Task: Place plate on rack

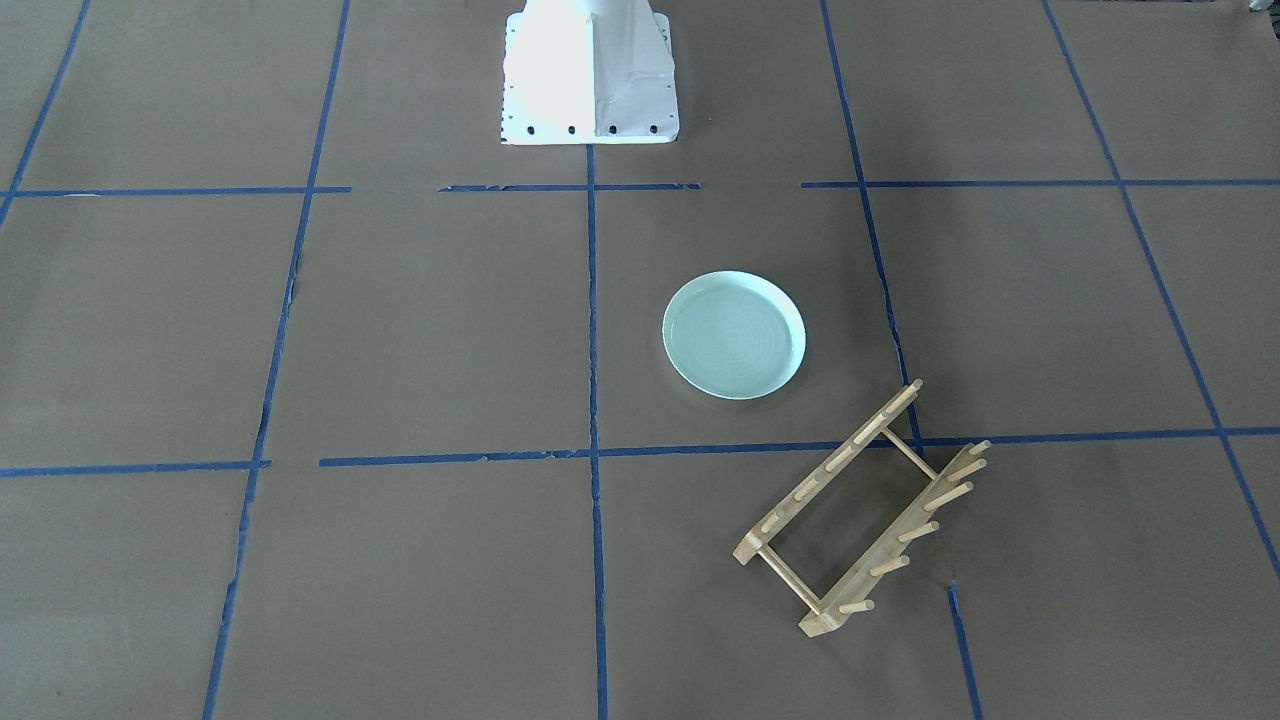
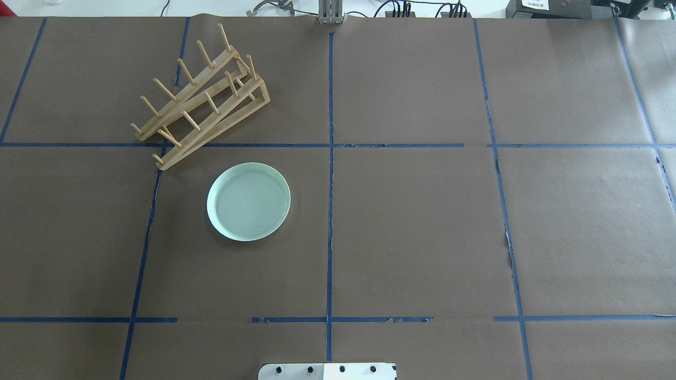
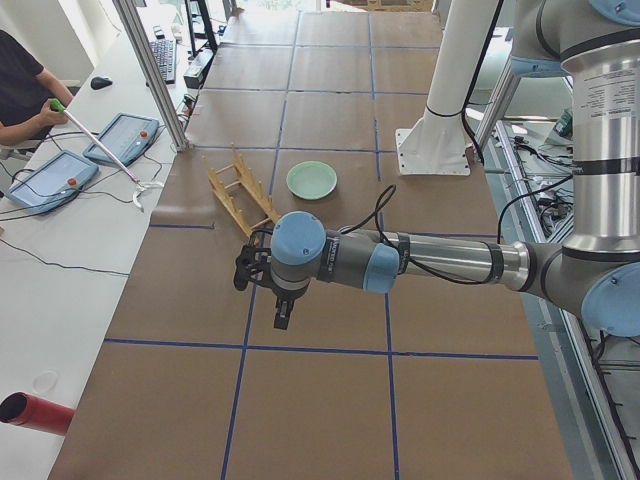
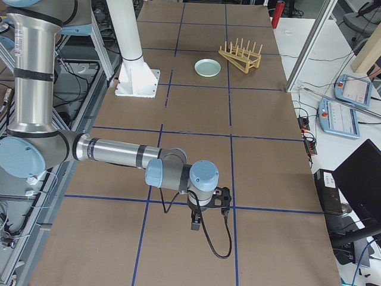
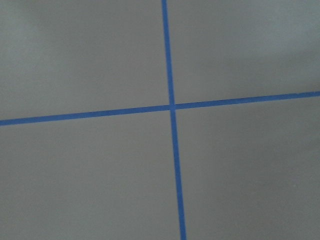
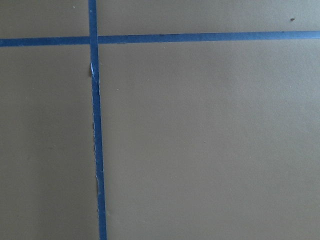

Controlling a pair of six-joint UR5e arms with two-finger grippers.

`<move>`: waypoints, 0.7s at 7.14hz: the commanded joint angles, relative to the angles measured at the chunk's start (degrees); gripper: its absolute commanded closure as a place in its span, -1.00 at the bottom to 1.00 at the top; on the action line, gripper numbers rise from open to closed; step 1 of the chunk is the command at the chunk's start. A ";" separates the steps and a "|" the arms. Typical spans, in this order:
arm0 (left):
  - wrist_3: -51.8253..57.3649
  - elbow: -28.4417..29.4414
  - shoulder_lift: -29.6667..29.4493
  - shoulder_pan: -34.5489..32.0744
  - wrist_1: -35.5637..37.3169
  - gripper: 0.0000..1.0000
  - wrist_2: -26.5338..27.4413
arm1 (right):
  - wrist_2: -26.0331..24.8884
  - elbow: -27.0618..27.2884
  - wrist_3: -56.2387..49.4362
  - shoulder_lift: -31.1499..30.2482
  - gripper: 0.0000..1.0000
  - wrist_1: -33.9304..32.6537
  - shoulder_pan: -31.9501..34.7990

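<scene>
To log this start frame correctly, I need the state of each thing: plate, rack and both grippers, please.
plate: flat on the table, rim up, empty, not touching the rack.
rack: standing, pegs up, empty.
left gripper: above the table, far from the plate; open or shut unclear.
right gripper: the same.

The plate [image 2: 248,201] is looking pale green, the rack [image 2: 211,128] light wood. The tabletop [image 2: 422,221] is showing brown with blue lines.

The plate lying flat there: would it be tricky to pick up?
Probably stiff: the plate keeps a crisp round rim. Lying flat, it offers only that low rim to grab. Pushed, it would likely slide, not roll.
</scene>
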 commanded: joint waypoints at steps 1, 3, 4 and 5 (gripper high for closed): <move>-23.07 -5.77 -0.92 9.95 -6.86 -1.00 -2.02 | 0.00 -0.03 0.00 0.00 -1.00 0.00 0.00; -44.70 -10.80 -8.25 21.70 -7.51 -1.00 6.00 | 0.00 -0.03 0.00 0.00 -1.00 0.00 0.00; -56.30 -10.64 -14.14 29.68 -6.99 -1.00 11.38 | 0.00 -0.03 0.00 0.00 -1.00 0.00 0.00; -63.38 -10.20 -20.11 32.98 -3.42 -1.00 12.39 | 0.00 0.06 0.00 0.00 -1.00 0.00 0.00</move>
